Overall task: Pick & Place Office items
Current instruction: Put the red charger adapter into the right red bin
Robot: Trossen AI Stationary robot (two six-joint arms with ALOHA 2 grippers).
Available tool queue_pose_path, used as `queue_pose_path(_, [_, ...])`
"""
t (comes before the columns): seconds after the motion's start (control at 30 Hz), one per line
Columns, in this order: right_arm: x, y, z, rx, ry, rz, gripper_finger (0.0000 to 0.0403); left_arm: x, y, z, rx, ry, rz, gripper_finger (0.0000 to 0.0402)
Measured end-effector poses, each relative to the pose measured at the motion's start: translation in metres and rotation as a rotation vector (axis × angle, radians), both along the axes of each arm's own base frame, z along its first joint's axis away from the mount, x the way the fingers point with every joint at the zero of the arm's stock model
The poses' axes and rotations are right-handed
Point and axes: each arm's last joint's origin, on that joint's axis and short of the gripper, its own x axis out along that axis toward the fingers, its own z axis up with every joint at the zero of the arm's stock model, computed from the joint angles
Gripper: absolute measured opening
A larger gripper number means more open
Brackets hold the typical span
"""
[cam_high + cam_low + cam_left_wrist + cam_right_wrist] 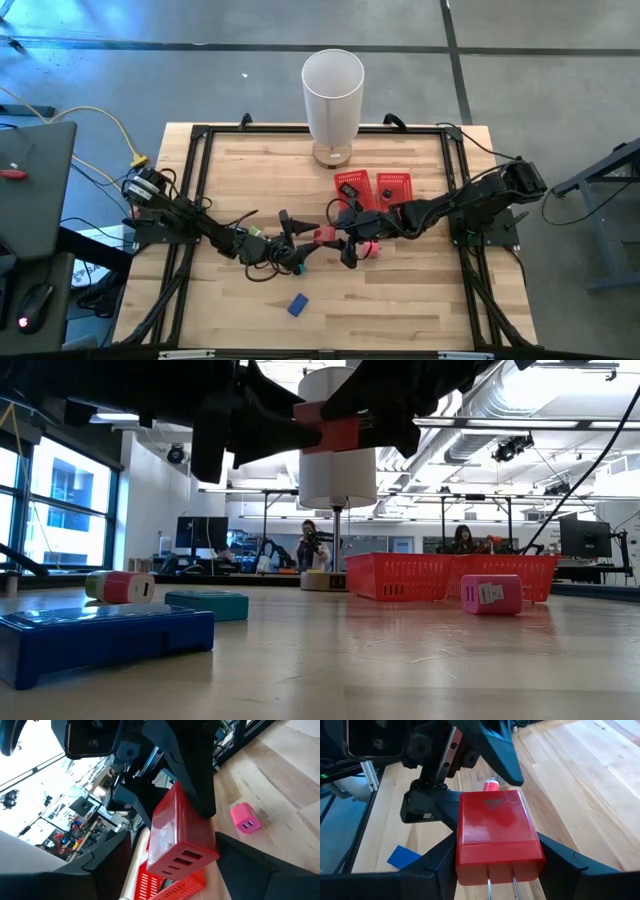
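A red plug block (327,236), (335,430) hangs above the middle of the table between my two grippers. My right gripper (495,870), (345,238) is shut on its pronged end. My left gripper (175,870), (305,240) meets it from the other side, fingers closing in on the slotted end. On the table lie a pink charger (491,594), (372,248), a flat blue piece (298,304), (105,635), a teal piece (207,604) and a small red, white and green roll (120,587). My left gripper has the block's slotted end (212,852) between its two fingers, coming level from the table's left. The block does not yet fill the gap between the fingers. It is clear of the table. My right gripper pinches the block's two side faces at the pronged end (462,855) between its two fingers. It comes from the table's right, slanting down. The block's broad face is up and its prongs point back toward the wrist. It is lifted clear.
Two separate red mesh baskets stand just beyond the grippers toward the far edge. The tall white cylinder (332,95) stands behind them at the far edge. A black frame (200,180) runs along the table's sides.
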Motion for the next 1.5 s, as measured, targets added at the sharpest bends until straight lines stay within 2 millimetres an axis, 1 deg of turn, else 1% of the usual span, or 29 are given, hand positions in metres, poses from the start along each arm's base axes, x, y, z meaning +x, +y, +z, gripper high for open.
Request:
queue_pose_path(0.23, [0.0, 0.0, 0.0, 0.004, -0.003, -0.001, 0.0204, 0.0, 0.0, 0.0, 0.0, 0.0, 0.0, 0.0231])
queue_pose_path(0.43, [0.001, 0.001, 0.001, 0.024, -0.013, 0.014, 0.0207, 0.0, 0.0, 0.0, -0.047, -0.014, -0.004, 0.0186])
queue_pose_path(0.6, [0.001, 0.001, 0.001, 0.045, -0.013, 0.008, 0.0206, -0.001, -0.002, -0.001, -0.038, -0.008, -0.005, 0.0151])
queue_pose_path(0.73, [0.001, -0.001, 0.002, 0.063, -0.014, 0.008, 0.0218, -0.002, -0.004, 0.0, -0.054, -0.016, -0.011, 0.0145])
queue_pose_path(0.97, [0.002, -0.005, 0.001, 0.067, -0.002, 0.059, 0.0242, -0.002, -0.005, 0.0, -0.179, -0.055, -0.017, 0.0138])
queue_pose_path(1.13, [0.002, -0.005, 0.0, 0.05, 0.008, 0.073, 0.0246, -0.003, -0.007, -0.001, -0.241, -0.067, -0.023, 0.0124])
queue_pose_path(1.23, [0.0, -0.005, -0.004, 0.043, 0.05, 0.071, 0.0246, -0.003, -0.008, -0.001, -0.294, -0.081, -0.027, 0.0115])
queue_pose_path(1.5, [-0.003, -0.006, -0.008, -0.024, 0.102, 0.093, 0.0247, -0.005, -0.01, 0.001, -0.43, -0.124, -0.037, 0.0114])
